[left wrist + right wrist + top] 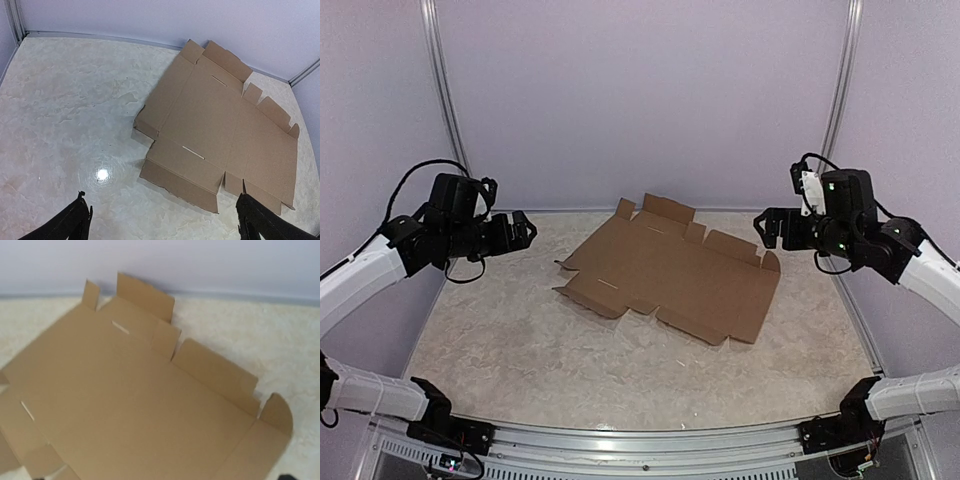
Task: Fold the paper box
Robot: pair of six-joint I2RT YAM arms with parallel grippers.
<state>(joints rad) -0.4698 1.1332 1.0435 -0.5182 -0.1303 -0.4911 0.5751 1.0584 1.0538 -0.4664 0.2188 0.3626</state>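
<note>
While your left tool (520, 232) and right tool (767, 228) both hang released, jaws wide, the paper box (670, 275) lies flat between them toward the table's (520, 350) far edge, its long axis running left to right. The right tool is nearer, and open room lies along the near edge.

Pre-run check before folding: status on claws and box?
Left claw open, holding nothing. Right claw open, holding nothing. Paper box unfolded, far flaps tilted up. No obstruction seen.
</note>
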